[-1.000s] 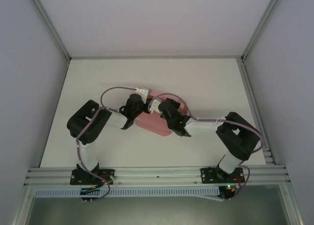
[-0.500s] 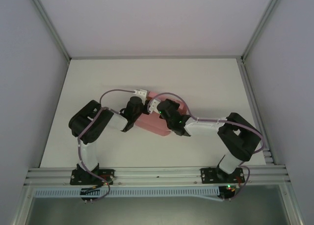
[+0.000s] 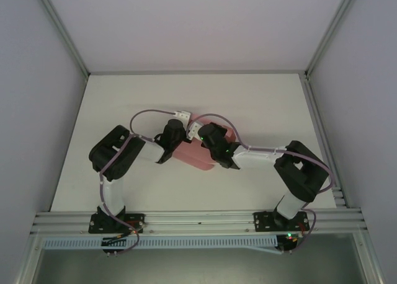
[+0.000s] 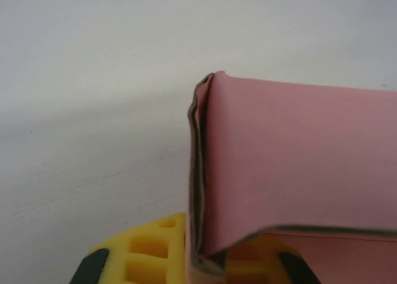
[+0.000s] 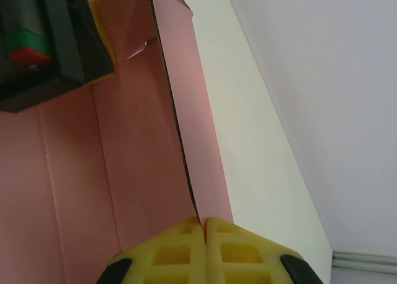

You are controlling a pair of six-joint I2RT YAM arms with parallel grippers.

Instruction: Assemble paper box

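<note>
Against the paper box, left fingers closer.

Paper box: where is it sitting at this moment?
In the top view the paper box lies near the middle of the table, between the two arms. The left pincer and the right pincer each pinch one of its edges.

no legible txt, labels or nos., paper box unmarked
</note>
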